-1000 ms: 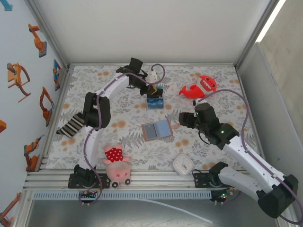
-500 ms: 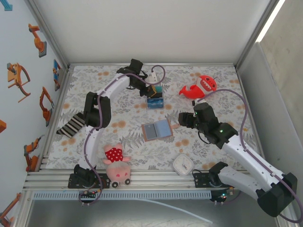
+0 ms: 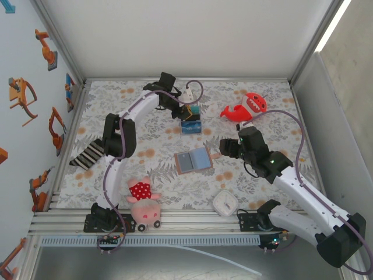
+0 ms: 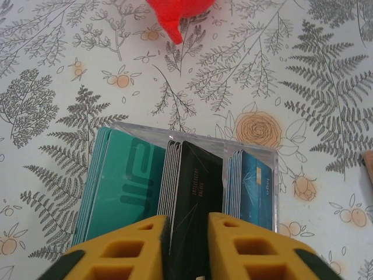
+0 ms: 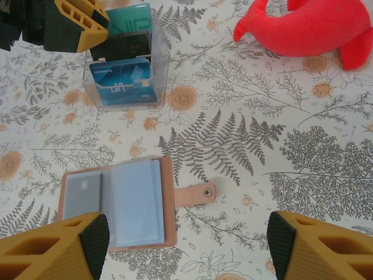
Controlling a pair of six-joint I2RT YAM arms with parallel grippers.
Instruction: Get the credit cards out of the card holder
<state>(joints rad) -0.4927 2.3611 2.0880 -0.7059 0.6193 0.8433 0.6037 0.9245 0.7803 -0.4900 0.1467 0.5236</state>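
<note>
The left arm [image 3: 140, 108] and right arm [image 3: 306, 195] wear white shells with black joints, and a purple cable [image 3: 304, 143] loops along each. A green light [image 3: 272, 157] glows on the right one. The gripper fingers [image 4: 128, 251] are yellow-orange with hollow cells and black pads.

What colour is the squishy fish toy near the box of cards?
The fish toy is bright red, clearest in the right wrist view.
</note>
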